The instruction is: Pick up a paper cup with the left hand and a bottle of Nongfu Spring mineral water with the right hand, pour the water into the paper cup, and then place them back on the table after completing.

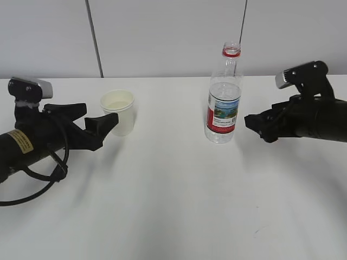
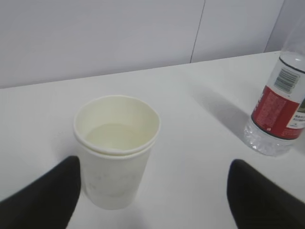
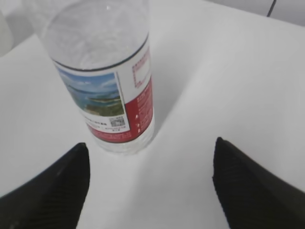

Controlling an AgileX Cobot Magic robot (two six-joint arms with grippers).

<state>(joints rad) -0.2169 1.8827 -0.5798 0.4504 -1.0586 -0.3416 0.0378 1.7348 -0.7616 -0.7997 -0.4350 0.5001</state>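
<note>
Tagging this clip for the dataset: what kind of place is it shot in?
Probably a lab or office test bench, not a home: a plain white table, bare grey panelled wall, and only a paper cup and water bottle set out between two robot arms.

A: Where's the paper cup (image 1: 119, 111)?

B: Upright on the white worktop (image 1: 173, 206), far left. It looks like two nested white cups, with pale liquid low inside.

A: And the bottle (image 1: 224, 97)?

B: Upright to the cup's right, well apart from it. Clear plastic, uncapped, red ring at the neck, red label with a landscape picture. Water (image 3: 95, 36) is visible inside; its level I cannot tell.
</note>
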